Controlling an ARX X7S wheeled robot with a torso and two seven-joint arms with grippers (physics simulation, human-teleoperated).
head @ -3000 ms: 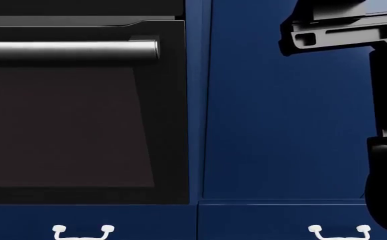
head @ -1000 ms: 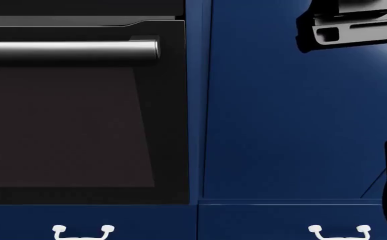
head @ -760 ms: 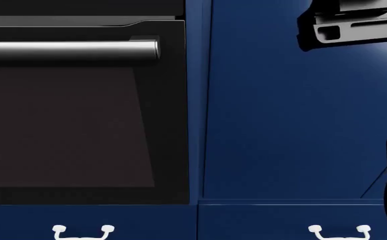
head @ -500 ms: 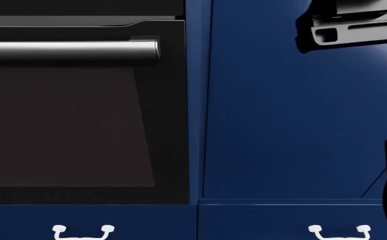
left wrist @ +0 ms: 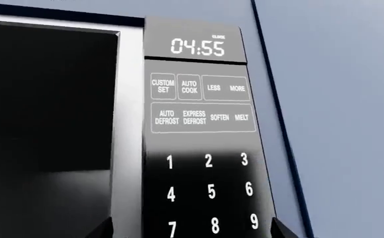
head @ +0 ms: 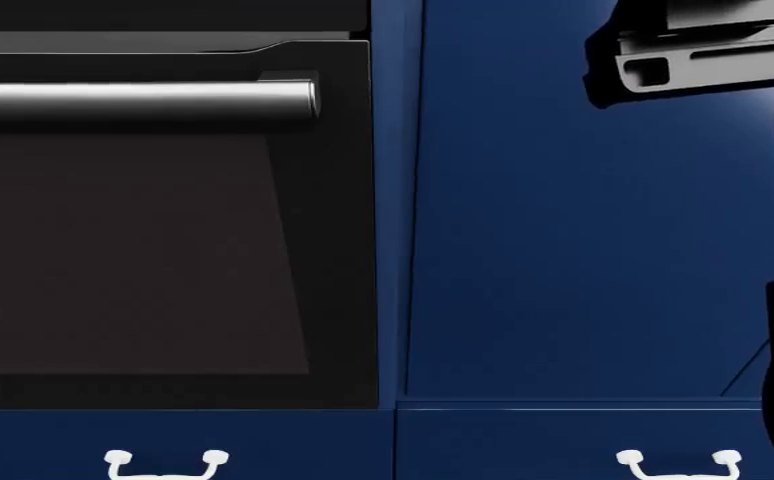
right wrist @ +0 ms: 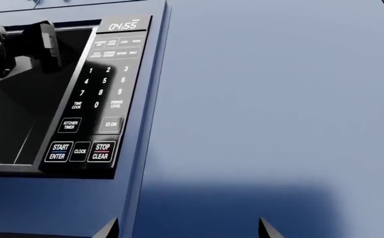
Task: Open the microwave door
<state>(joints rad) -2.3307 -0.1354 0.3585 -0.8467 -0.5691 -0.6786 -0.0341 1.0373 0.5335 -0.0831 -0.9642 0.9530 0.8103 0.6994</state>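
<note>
The microwave fills the left wrist view. Its door is open, with the dark inside showing beside the black control panel (left wrist: 205,148), whose clock reads 04:55. My left gripper (left wrist: 192,230) is open close in front of the keypad, with only the two fingertips (left wrist: 106,229) showing at the frame's edge. In the right wrist view the microwave's inside (right wrist: 20,129) and panel (right wrist: 102,94) lie further off, and my left arm's black end (right wrist: 17,44) hangs before the upper part of the open inside. My right gripper (right wrist: 188,228) is open and empty, facing the blue cabinet front.
The head view shows a black oven door (head: 134,260) with a silver bar handle (head: 134,100), set in dark blue cabinets (head: 574,250). White drawer pulls (head: 167,462) sit below. A part of my right arm (head: 694,60) crosses the upper right corner.
Over three seconds the right arm's part in the head view shifted right and slightly up. In the last second it barely moved. The oven and cabinets stay the same.
</note>
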